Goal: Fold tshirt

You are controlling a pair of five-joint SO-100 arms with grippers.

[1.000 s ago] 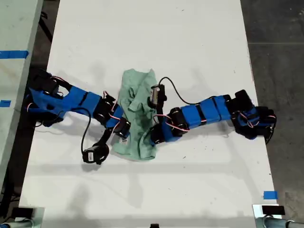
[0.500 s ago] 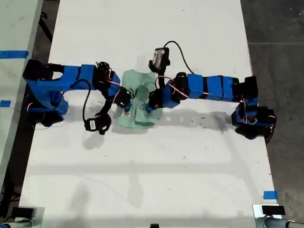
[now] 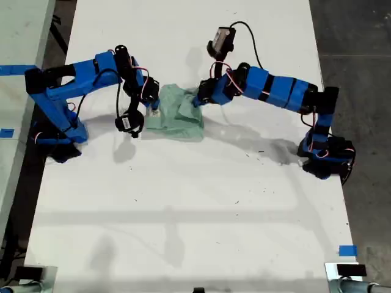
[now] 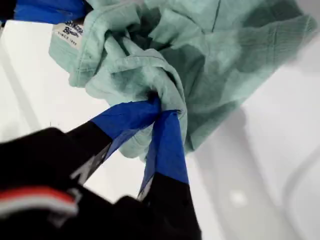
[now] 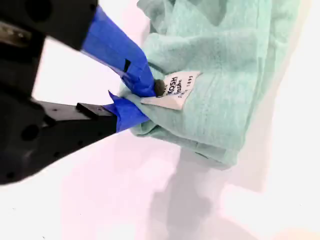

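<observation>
Pale mint-green tshirt (image 3: 178, 113), bunched and creased, white label (image 5: 172, 90) exposed, toward 12 o'clock on the tabletop

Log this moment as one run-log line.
task: fold tshirt | my first gripper: shut on tshirt | my second gripper: shut on tshirt at label | tshirt: bunched on table

my first gripper (image 4: 159, 106) pinched tight on the tshirt (image 4: 210, 65), my second gripper (image 5: 137, 97) clamped on its label edge, both arms reaching inward

The tshirt (image 4: 200, 75) is soft matt knitted cloth, with a woven white label (image 5: 176, 91) beside the jaws. My second gripper (image 5: 135, 97) has smooth blue tape on black plastic.
</observation>
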